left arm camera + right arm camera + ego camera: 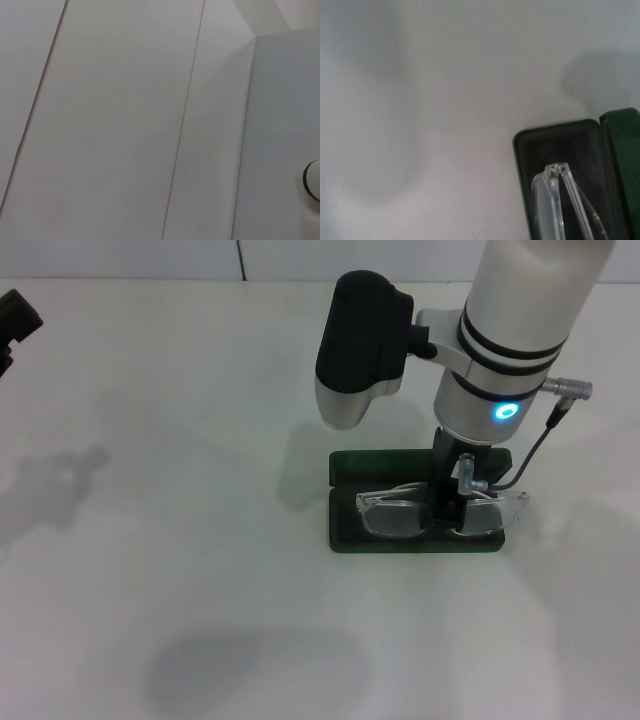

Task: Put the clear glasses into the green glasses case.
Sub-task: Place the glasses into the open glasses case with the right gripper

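Observation:
The green glasses case (pixel 345 528) lies open on the white table, with its lid (pixel 380 462) folded back on the far side. My right gripper (pixel 447 508) reaches straight down over the case and is shut on the clear glasses (pixel 395 518) at their bridge. The glasses hang level just over the case's tray, and one end pokes past the case's right edge. In the right wrist view one corner of the clear glasses (pixel 549 200) sits above the dark lining of the green glasses case (pixel 530 150). My left gripper (pixel 15 320) is parked at the far left edge.
The case stands alone on the white table (pixel 180 570), which ends at a wall along the back. The left wrist view holds pale wall panels (pixel 125 125) and a bit of my white right arm at the right edge.

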